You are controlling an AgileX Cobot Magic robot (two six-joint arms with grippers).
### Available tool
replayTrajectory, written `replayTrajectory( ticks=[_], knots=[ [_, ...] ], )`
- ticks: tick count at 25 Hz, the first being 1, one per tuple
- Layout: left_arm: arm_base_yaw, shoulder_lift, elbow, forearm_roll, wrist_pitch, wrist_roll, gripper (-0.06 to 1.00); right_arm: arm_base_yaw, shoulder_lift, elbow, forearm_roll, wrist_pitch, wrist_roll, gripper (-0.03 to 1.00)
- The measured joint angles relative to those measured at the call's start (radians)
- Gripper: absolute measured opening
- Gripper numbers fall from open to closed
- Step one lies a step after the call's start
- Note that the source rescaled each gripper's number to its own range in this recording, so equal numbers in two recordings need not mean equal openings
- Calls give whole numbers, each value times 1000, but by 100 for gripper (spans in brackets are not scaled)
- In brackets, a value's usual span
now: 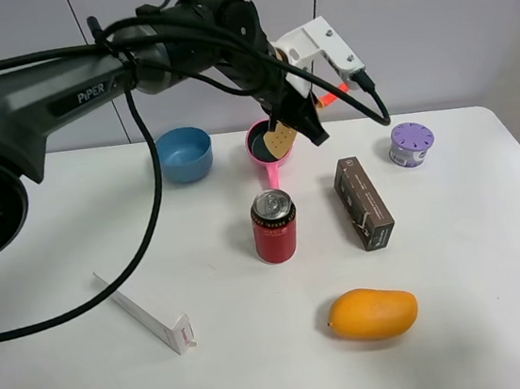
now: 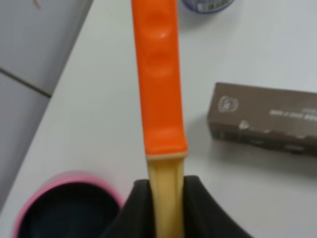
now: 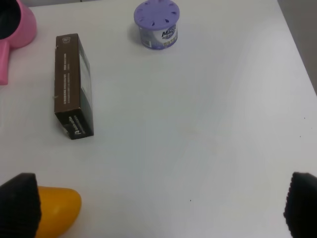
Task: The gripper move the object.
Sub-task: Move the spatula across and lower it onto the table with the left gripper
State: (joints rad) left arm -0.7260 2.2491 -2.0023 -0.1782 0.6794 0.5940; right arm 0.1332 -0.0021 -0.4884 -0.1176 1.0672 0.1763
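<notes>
The white table (image 1: 495, 251) fills the scene. The black left arm (image 1: 49, 102) reaches in from the far left, across the middle, and ends above the far centre of the table.

The left gripper (image 1: 296, 119) is clamped on the spatula (image 1: 279, 141). In the left wrist view its 2 black jaws press on either side of the pale yellow neck, just below the orange handle. The spatula is off the table, tilted, with the pale blade lowest and hanging over the pink saucepan (image 1: 255, 140). Whether the blade touches the pan I cannot tell. The handle points up and to the right.

The brown box (image 1: 364, 203) lies right of centre, with its long side running near to far. The orange mango (image 1: 372, 313) lies near of it, well apart. The red can (image 1: 275, 228) stands upright just left of the box and near of the saucepan. The blue bowl (image 1: 185, 153) sits left of the saucepan. A purple-lidded tub (image 1: 411, 144) stands far right of the box. A white strip (image 1: 145, 313) lies at the near left.

The right gripper (image 3: 159, 206) shows only in its own wrist view, its 2 black fingertips (image 3: 17, 204) spread wide with nothing between them.
</notes>
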Motion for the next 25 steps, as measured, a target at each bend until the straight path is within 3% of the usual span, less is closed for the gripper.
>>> replayTrajectory(
  ticks=[11, 25],
  knots=[
    [-94, 15, 0, -129, 82, -91, 0, 0, 0, 0, 0, 0, 0, 100],
    [-278, 16, 0, -136, 114, -130, 0, 0, 0, 0, 0, 0, 0, 100]
  ],
)
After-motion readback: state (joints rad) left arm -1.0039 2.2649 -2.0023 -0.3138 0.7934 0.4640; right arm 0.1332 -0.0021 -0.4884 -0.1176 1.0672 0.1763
